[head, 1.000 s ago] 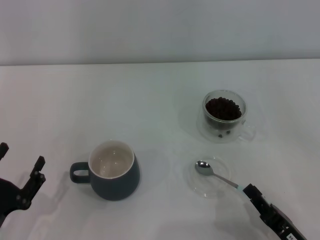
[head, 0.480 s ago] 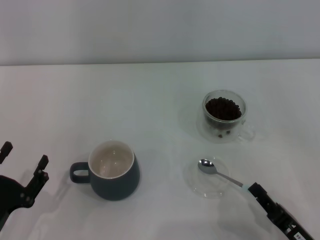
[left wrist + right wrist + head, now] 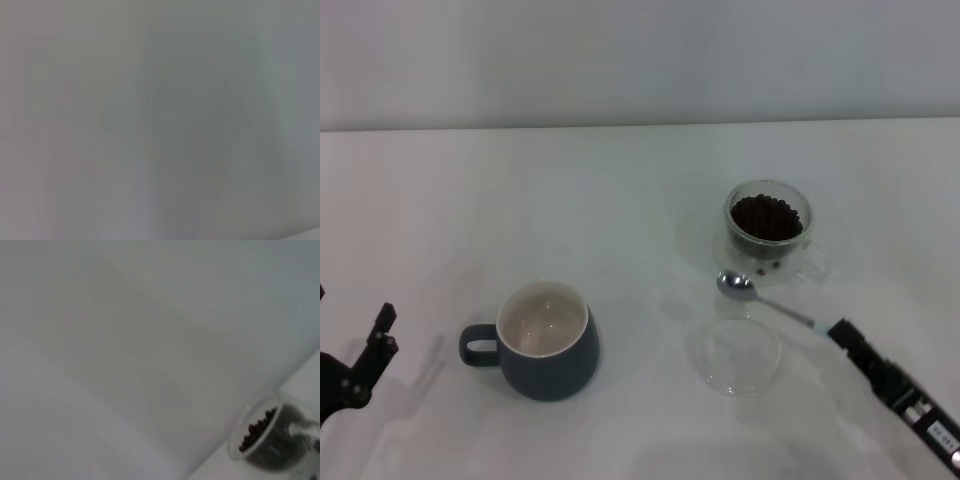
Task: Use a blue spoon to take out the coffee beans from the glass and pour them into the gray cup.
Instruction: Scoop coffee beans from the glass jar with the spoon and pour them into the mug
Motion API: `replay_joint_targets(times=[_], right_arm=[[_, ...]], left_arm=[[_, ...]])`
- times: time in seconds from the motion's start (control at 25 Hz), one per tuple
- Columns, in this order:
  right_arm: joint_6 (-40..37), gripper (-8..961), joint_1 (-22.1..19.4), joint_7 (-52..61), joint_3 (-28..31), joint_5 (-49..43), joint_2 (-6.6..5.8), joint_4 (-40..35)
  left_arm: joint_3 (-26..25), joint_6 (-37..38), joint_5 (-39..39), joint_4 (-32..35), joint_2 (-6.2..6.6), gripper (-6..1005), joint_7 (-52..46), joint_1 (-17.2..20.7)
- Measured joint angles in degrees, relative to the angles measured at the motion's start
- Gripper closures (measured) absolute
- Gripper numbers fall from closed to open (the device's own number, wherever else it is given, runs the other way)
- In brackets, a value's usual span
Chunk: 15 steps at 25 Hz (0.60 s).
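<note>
The glass (image 3: 768,232) stands at the right of the table, filled with coffee beans (image 3: 767,217); both also show in the right wrist view, the glass (image 3: 260,440) with its beans (image 3: 257,427). My right gripper (image 3: 840,333) is shut on the handle end of the blue spoon (image 3: 760,298) and holds it above the table. The spoon's silver bowl hangs just in front of the glass, empty. The gray cup (image 3: 548,345) stands at the front left, cream inside, empty. My left gripper (image 3: 355,340) is open at the table's left edge, away from the cup.
A flat round clear glass dish (image 3: 733,355) lies under and in front of the spoon, empty. The table is white, with a pale wall behind. The left wrist view shows only a plain grey surface.
My right gripper has lifted the spoon off the glass dish and carried it back toward the glass. My left gripper has drifted a little to the left.
</note>
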Motion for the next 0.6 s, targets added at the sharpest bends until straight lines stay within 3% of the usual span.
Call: replay_joint_targets(times=[0.32,0.6], right_arm=[[-5.3,798,3.5,5.6,-0.4,0.0,-0.02,-6.6],[-6.4,797,7.0,14.3,-2.0,0.0,-0.01,-16.6]], left_arm=[[0.0,-0.1,-1.7,-0.4,0.17,242,-0.4,-0.2],[0.0,-0.7,-3.8,-1.4,0.19,242,-2.9,-1.1]])
